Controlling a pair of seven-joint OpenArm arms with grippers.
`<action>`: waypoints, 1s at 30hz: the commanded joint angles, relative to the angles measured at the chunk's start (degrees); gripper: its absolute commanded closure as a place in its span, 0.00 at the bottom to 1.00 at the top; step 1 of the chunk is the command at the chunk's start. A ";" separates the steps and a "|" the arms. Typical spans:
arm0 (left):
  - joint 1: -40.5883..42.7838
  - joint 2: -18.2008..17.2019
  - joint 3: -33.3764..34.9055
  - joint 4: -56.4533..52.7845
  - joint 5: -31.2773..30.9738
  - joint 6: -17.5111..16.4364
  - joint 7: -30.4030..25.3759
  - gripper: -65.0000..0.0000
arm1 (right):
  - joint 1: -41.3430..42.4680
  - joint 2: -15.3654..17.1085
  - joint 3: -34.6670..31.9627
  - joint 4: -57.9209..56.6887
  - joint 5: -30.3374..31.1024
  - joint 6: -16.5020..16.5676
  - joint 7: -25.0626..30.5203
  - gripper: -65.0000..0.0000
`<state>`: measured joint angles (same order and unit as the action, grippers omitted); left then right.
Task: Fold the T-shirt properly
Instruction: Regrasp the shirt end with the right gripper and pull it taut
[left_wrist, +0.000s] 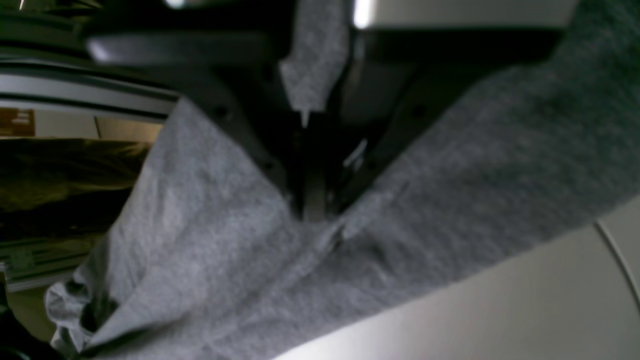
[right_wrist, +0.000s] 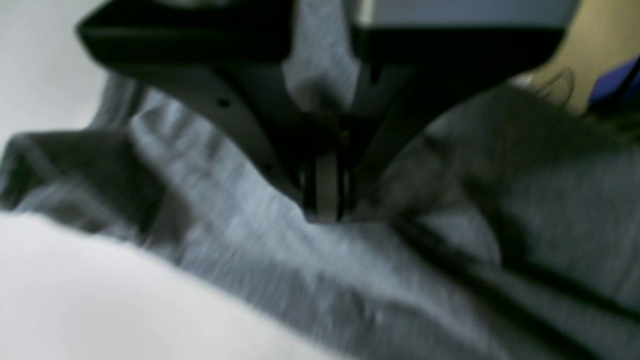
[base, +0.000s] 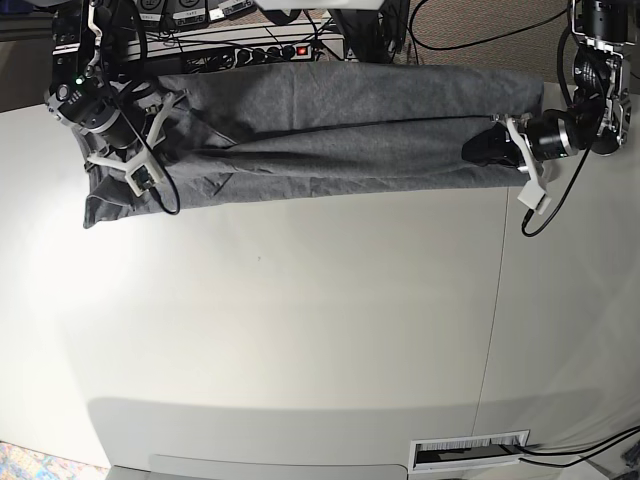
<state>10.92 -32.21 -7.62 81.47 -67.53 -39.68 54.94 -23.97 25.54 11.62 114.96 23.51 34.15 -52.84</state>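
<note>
White table (base: 300, 330): both hands pinch T-shirt (base: 350, 130) (stretched taut).

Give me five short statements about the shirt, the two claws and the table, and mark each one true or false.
1. The T-shirt lies stretched along the far edge of the table. True.
2. The left claw is open and clear of the cloth. False: it is shut on the shirt.
3. The right claw is shut on grey cloth. True.
4. The two claws hold the shirt at the same end. False: they grip opposite ends, one at each side of the base view.
5. The shirt has a large print. False: it is plain grey.
</note>
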 joint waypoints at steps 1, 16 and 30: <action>-0.44 -0.94 -0.39 0.72 -1.25 -0.32 -0.96 1.00 | 0.20 0.79 0.48 -0.50 -0.11 -0.04 2.84 1.00; -0.48 -0.96 -0.39 0.72 -1.20 -0.32 -1.03 1.00 | 11.04 0.63 0.42 -27.30 0.04 0.00 9.84 1.00; -4.31 -1.44 -0.70 0.79 -13.03 -0.32 9.33 0.78 | 14.91 0.66 0.42 -27.32 1.55 0.04 6.78 1.00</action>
<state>7.18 -32.56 -7.70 81.47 -79.18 -39.68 64.95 -9.08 25.36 11.84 87.37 26.26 34.54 -44.12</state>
